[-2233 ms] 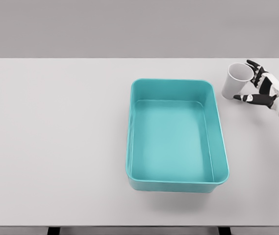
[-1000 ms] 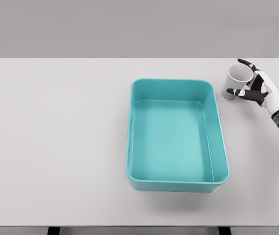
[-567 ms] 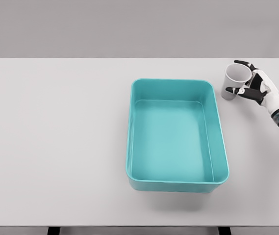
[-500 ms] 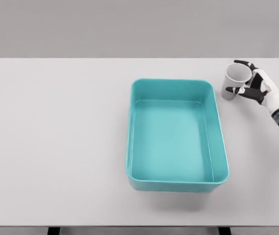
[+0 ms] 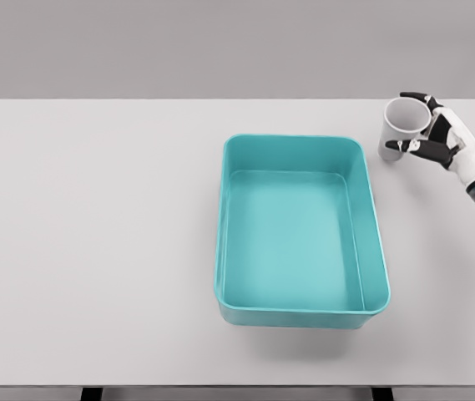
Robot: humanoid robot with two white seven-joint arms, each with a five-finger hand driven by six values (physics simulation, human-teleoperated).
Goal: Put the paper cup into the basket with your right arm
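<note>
the light was even and soft, bright without any harsh source, seeming to fall from overhead. the white table (image 5: 95,251) looked flat and pale with no glare on it. a faint, diffuse shadow lay under the near edge of the teal basket (image 5: 300,315), and its inside walls were slightly darker than its floor. the paper cup (image 5: 401,130) showed gentle shading inside its mouth. everything was sharp from edge to edge, with no blur or bending at the corners, only the clean smoothness of a render.
</note>
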